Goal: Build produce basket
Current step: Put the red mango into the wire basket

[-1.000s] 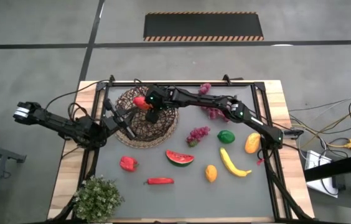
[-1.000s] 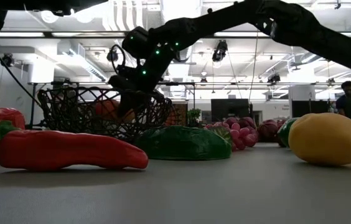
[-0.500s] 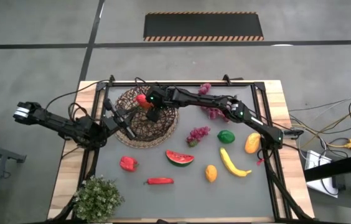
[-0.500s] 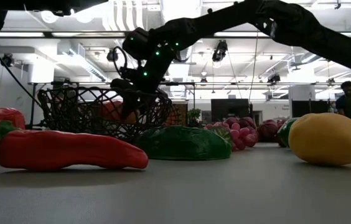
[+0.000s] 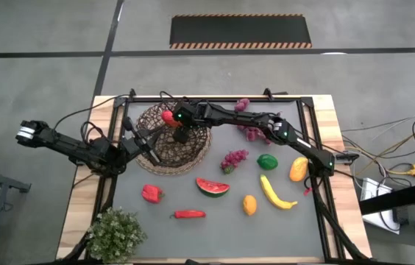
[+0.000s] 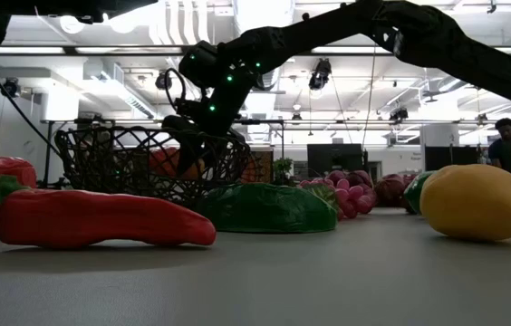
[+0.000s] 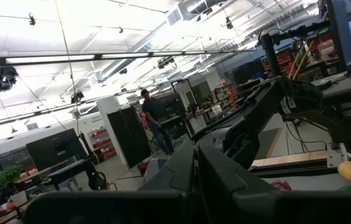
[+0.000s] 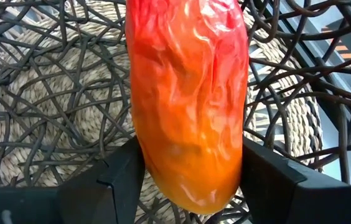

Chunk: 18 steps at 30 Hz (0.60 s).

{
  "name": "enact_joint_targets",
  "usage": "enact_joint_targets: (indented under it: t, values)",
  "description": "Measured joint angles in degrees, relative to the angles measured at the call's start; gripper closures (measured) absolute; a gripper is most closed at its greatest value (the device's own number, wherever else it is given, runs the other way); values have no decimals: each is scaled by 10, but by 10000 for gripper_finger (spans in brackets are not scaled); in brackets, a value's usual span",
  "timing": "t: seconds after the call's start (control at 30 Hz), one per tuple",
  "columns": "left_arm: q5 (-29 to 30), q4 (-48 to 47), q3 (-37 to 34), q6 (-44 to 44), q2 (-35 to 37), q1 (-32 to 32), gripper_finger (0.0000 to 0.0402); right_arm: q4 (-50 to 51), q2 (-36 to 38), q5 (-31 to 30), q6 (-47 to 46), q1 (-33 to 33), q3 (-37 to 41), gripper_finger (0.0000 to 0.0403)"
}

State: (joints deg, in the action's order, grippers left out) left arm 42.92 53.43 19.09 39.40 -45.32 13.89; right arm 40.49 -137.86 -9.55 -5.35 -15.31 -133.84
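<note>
The wicker basket (image 5: 160,157) rests on the table's far left part. Over its inside, my right gripper (image 5: 179,132) is shut on an orange-red pepper (image 5: 167,118), which fills the right wrist view as the pepper (image 8: 188,106) above the basket's woven bottom (image 8: 38,124). In the low view the pepper (image 6: 176,163) shows through the basket's wall (image 6: 110,163). My left gripper (image 5: 147,143) sits at the basket's left rim, with fingers that look shut (image 7: 195,174) and the wrist camera tipped up at the room. My right gripper pinches the pepper's lower body (image 8: 182,180) between its two fingers (image 8: 122,177), one on each side. The fingers come from above, pointing down into the basket. The pepper stands lengthwise out of the hold, above the basket's bottom; whether it touches the weave, I cannot tell. My left gripper is at the basket's left rim (image 5: 143,149); I cannot tell whether it touches the rim.
Loose produce lies on the mat: grapes (image 5: 233,159), a green pepper (image 5: 267,161), an orange-yellow fruit (image 5: 298,169), a banana (image 5: 275,193), a watermelon slice (image 5: 213,186), a red pepper (image 5: 151,193), a chili (image 5: 189,214). A potted plant (image 5: 115,234) stands at the near left corner.
My right gripper, still shut on the pepper, has shifted slightly sideways over the basket. The left arm has kept still.
</note>
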Motion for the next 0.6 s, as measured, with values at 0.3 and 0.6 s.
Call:
enact_joint_targets:
  t: [0.3,0.6]
  values:
    - [0,0,0,0,0,0,396,0,0,0,-15,0,0,188]
    - [0,0,0,0,0,0,396,0,0,4,13,0,0,188]
